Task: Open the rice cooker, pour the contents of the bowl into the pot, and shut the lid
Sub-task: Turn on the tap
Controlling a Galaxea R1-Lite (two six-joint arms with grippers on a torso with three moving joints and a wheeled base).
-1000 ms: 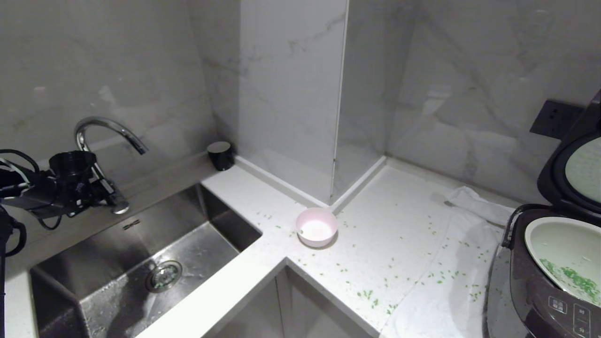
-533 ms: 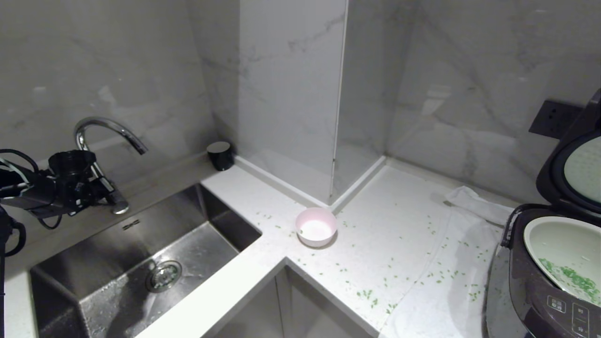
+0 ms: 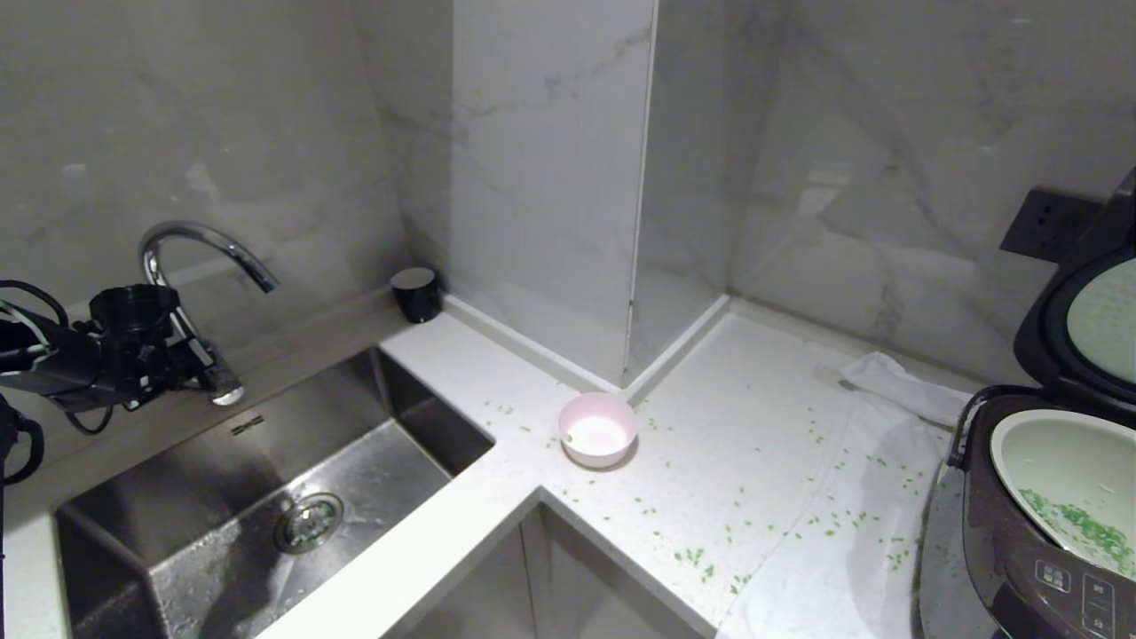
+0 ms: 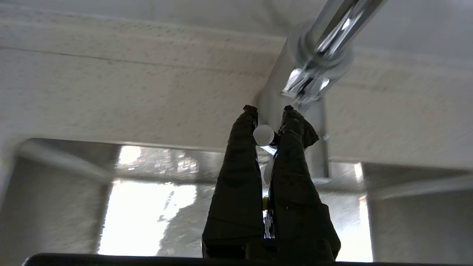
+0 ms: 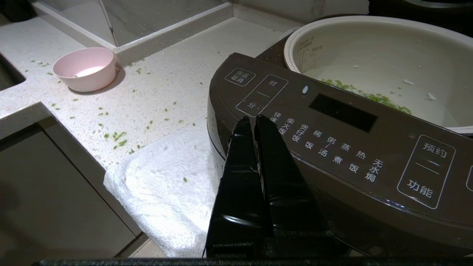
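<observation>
The dark brown rice cooker [image 3: 1003,550] stands at the right edge with its lid [image 3: 1078,319] raised. The pale pot [image 3: 1065,461] inside holds the green contents [image 3: 1087,528]. The pink bowl [image 3: 597,430] sits upright on the counter corner, nearly empty. My left gripper [image 3: 206,373] is far left at the faucet, shut on the rounded tip of the faucet handle [image 4: 263,135]. My right gripper [image 5: 252,119] is shut and empty, just in front of the rice cooker [image 5: 332,147] panel, with the pot [image 5: 377,48] beyond and the bowl [image 5: 85,68] off to the side.
A steel sink [image 3: 266,497] and chrome faucet [image 3: 204,244] fill the left. A black cup [image 3: 417,293] stands at the wall. A white towel [image 3: 852,532] lies under the cooker. Green bits [image 3: 697,559] are scattered over the counter. A wall socket [image 3: 1052,222] is behind the lid.
The left arm has stayed at the faucet with barely any shift. The bowl, the cooker and its raised lid have not moved.
</observation>
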